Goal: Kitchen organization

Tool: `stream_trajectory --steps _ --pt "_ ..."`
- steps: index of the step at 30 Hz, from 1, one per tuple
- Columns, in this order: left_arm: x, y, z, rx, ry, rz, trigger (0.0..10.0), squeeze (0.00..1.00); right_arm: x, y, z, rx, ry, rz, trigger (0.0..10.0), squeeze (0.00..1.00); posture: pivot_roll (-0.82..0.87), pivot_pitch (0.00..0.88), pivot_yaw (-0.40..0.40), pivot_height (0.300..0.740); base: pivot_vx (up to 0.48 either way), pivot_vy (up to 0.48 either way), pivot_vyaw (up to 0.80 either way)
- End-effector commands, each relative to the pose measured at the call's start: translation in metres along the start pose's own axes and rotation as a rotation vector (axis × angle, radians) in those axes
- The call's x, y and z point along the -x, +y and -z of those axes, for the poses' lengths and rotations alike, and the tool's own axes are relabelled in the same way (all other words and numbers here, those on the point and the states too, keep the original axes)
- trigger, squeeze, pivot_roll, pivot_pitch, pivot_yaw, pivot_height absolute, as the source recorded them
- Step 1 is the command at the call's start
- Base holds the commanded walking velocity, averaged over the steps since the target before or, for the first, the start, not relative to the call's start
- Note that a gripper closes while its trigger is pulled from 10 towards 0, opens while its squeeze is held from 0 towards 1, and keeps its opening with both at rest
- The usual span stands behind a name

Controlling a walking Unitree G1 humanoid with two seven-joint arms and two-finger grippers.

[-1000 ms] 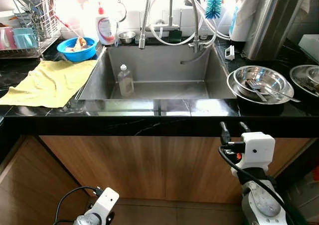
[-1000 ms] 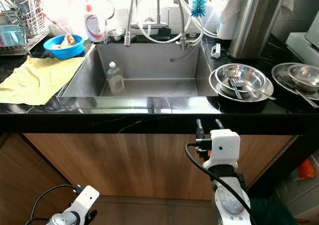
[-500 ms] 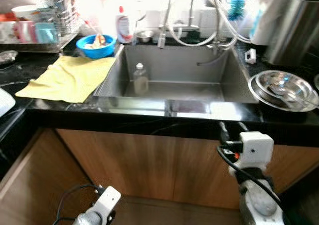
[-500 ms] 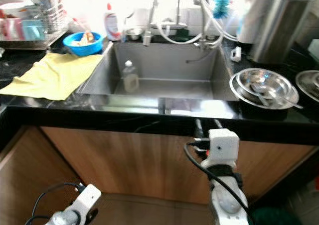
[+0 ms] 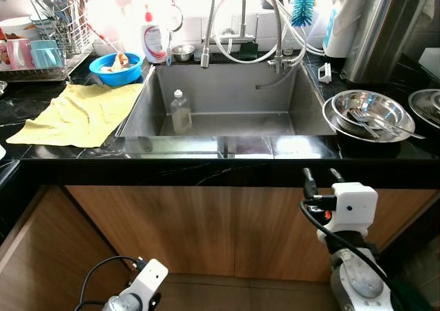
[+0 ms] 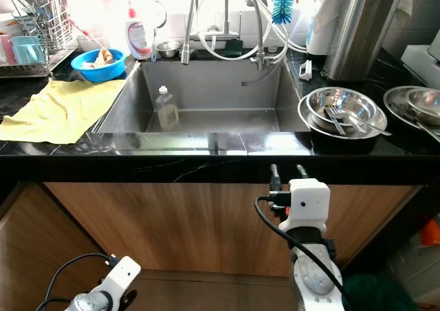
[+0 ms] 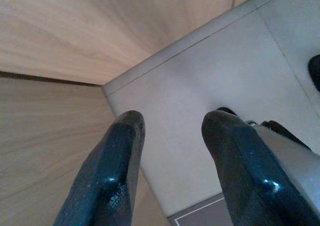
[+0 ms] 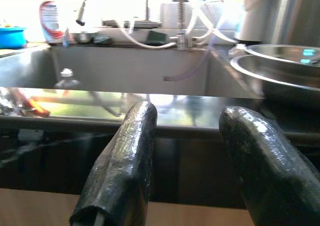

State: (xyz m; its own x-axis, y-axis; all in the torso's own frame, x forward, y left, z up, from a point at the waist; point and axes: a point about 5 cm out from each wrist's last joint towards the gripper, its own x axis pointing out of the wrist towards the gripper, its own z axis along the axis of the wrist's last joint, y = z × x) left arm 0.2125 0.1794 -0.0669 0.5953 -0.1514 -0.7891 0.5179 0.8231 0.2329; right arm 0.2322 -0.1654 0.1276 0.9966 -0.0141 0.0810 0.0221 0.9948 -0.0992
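Nearest to me, my left hand (image 7: 167, 171) hangs low by the floor in front of the wooden cabinet doors (image 5: 206, 228), fingers apart and holding nothing; it is idle. My right hand (image 5: 320, 177) is raised just below the front edge of the black bench (image 5: 206, 163), fingers parted and empty, pointing up and forward at the sink.

Beyond the edge lies the steel sink (image 5: 302, 101), with a clear plastic bottle (image 5: 181, 111) standing upright in its left part. To the right of the sink, a stack of steel bowls (image 5: 364, 115) sits on the bench with a fork and spoon (image 5: 371, 122) lying across the top one. To the left, a yellow cloth (image 5: 82, 115) is spread flat, with a blue bowl (image 5: 115, 67) behind it and a dish rack (image 5: 41, 46) further left.

Judgement: the bowls lie above, ahead and slightly right of the right hand, which is clearly the nearer one. The hand must rise over the bench edge first.
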Motion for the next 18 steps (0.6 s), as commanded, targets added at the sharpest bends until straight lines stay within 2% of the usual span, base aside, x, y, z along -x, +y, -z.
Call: stream_trajectory --steps 1,6,18 --pt "0.0016 0.0065 0.0029 -0.03 0.016 -0.01 10.0 0.0 -0.0019 0.0056 -0.0013 -0.025 -0.008 -0.018 10.0 0.0 -0.11 0.0 0.063 0.74 0.0 0.48 0.0" --pt "0.0016 0.0067 0.0022 -0.059 0.012 -0.005 10.0 0.0 -0.0026 0.0071 -0.0015 -0.026 -0.01 -0.02 10.0 0.0 -0.11 0.0 0.064 0.74 0.0 0.103 0.0" --pt "0.0017 0.0073 0.0014 -0.052 0.003 -0.003 10.0 0.0 -0.0029 0.0081 -0.0016 -0.031 -0.016 -0.02 10.0 0.0 -0.11 0.0 0.069 0.74 0.0 0.0 0.0"
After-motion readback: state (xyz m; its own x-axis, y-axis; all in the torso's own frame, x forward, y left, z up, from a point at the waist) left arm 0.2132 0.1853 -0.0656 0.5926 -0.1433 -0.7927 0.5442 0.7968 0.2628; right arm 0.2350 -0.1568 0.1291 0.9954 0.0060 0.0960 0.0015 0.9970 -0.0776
